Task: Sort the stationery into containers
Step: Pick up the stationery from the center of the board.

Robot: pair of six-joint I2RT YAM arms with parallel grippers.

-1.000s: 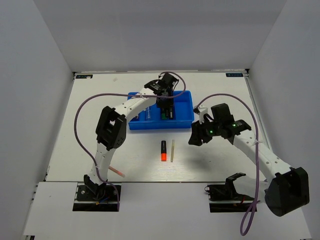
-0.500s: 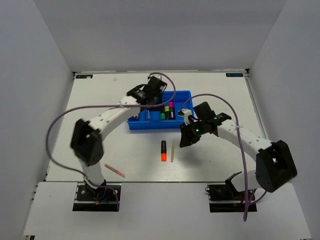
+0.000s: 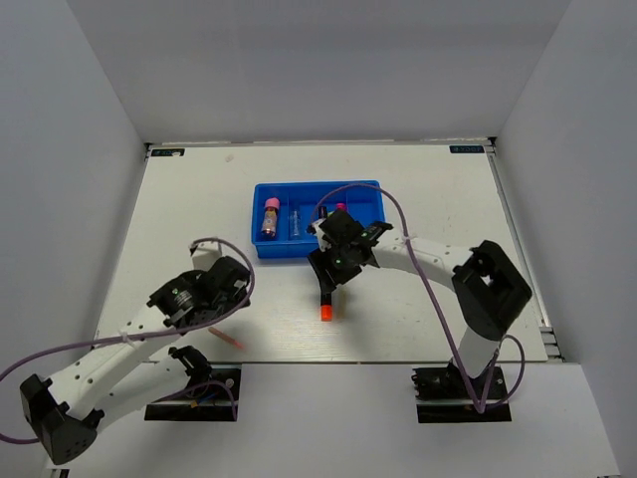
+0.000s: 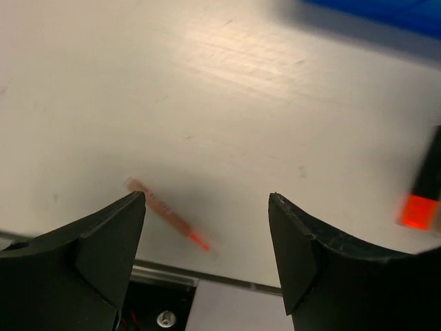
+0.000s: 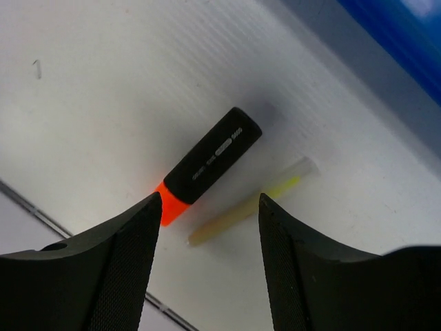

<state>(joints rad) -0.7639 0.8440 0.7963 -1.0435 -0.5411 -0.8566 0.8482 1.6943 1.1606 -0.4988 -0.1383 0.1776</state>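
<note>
Left pincer [image 4: 207,198] now near table-edge [image 3: 328,360] (agape)

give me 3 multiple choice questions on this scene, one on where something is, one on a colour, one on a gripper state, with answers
1. Where does the orange-tipped highlighter lie?
A) in a compartment
B) on the table, beside the beige stick
C) held off the table

2. What colour is the cap of the tube in the blue tray?
A) pink
B) green
C) yellow

3. How is the left gripper above the pink-orange stick?
A) shut on it
B) open, holding nothing
C) shut on a highlighter

Answers:
1 B, the right wrist view shows both lying side by side on the table.
2 A, the top view shows it pink.
3 B, its jaws stand wide apart and the stick lies on the table.
</note>
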